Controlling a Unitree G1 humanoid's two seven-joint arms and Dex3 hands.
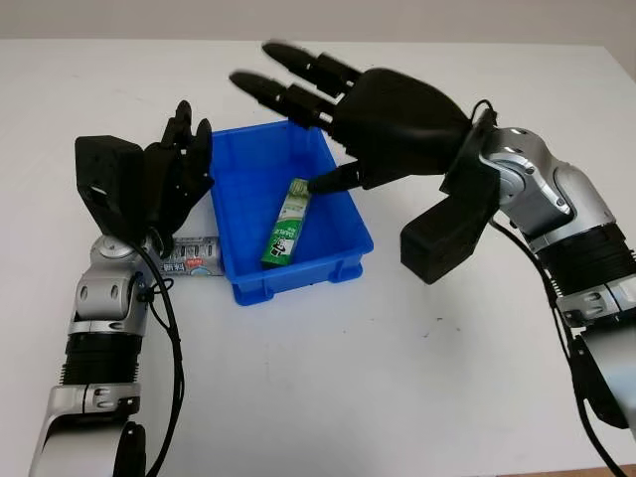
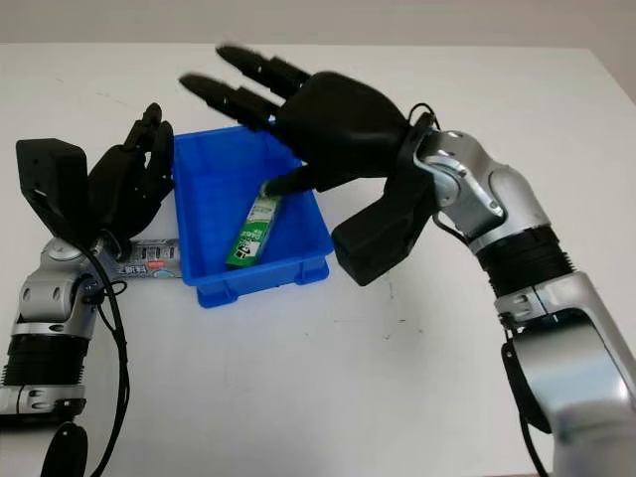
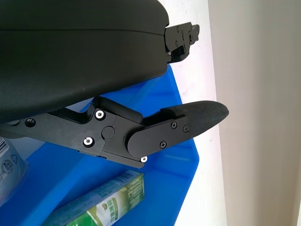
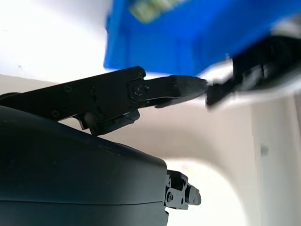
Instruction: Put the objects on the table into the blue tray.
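Right hand (image 1: 343,114) hovers open over tray (image 1: 343,260) holding green tube (image 1: 286,225); left hand (image 1: 169,179), holding nothing, stands above packet (image 1: 191,254) beside tray.

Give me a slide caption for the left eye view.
Right hand open over blue tray holding green tube; left hand beside it.

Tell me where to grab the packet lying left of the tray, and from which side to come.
Grip the packet across its short width, near the end away from the tray, coming down from above. It lies flat on the table, its other end close to the tray wall, so a sideways approach looks blocked there. The left hand, open, is right above it; the right hand, open, is over the tray.
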